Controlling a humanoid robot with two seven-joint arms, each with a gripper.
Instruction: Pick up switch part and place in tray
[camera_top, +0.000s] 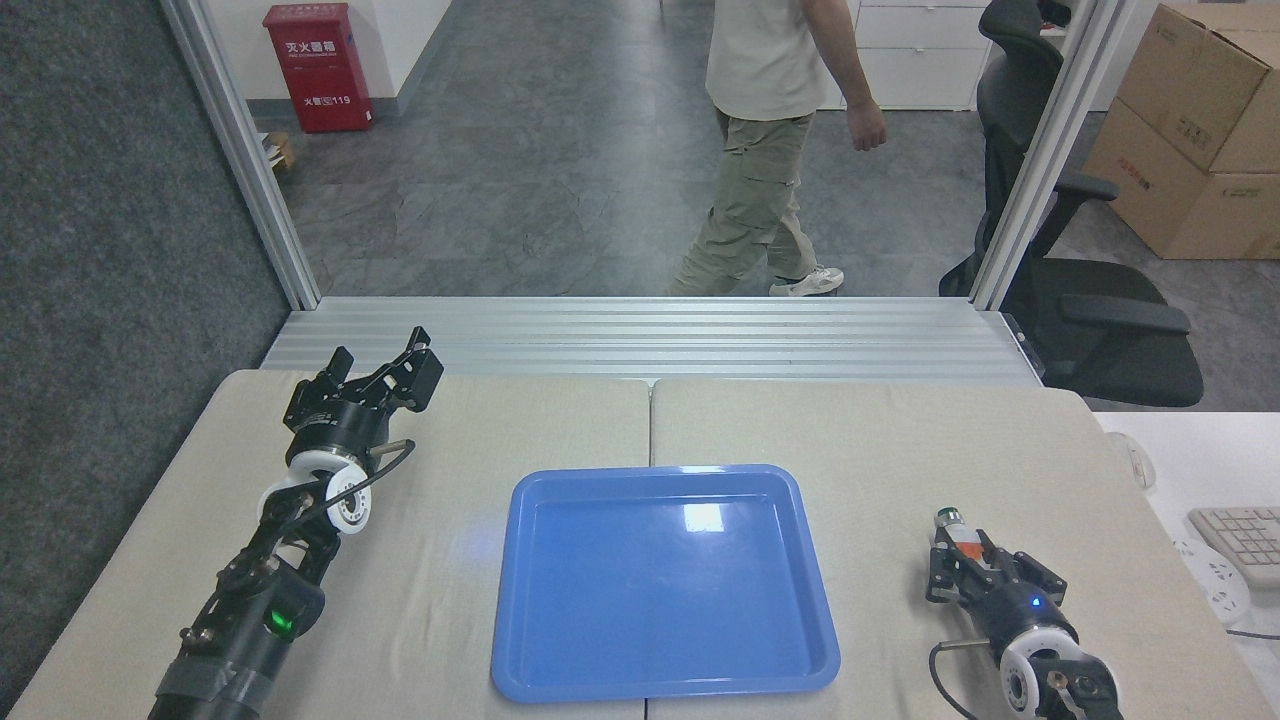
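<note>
At the left of the frame, our left gripper (385, 372) rests above the beige table (450, 560) near its far left corner, jaws spread apart and holding nothing. The table surface beneath it is bare cloth.

At lower centre, the blue tray (663, 675) lies flat on the table, its glossy floor showing only a light reflection.

At lower right, well apart from the tray's right rim, our right gripper (985, 572) sits low over the table. The switch part (958, 530) lies between its fingers, with the silver-grey cap and greenish tip projecting beyond them toward the top of the frame. The fingers are drawn in against the part.

Beyond the table, in the upper centre-right of the frame, a person (775, 150) walks across the grey floor beside a black office chair (1090, 310).
</note>
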